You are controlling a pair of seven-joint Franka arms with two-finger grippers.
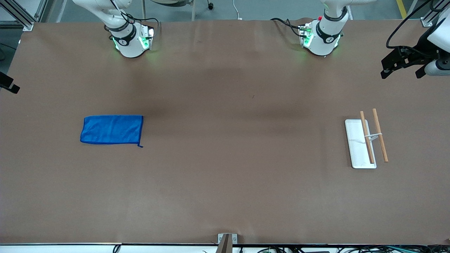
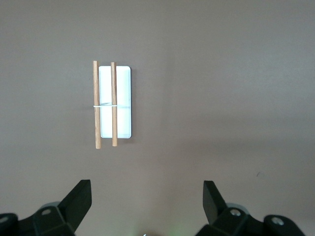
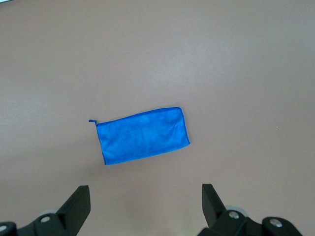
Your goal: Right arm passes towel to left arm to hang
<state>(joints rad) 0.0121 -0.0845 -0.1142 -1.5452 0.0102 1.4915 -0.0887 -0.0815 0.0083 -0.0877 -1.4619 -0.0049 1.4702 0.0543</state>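
Towel [image 1: 111, 129] flat on table [image 1: 225, 175], loop [image 3: 91, 120] plainest in right wrist view

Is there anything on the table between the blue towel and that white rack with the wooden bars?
Nothing: the front view shows only bare brown table between the towel and the rack.

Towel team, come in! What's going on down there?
Both hands open, up high: left hand, right hand. Towel flat, untouched, at right arm's end. Rack at left arm's end. Nothing between.
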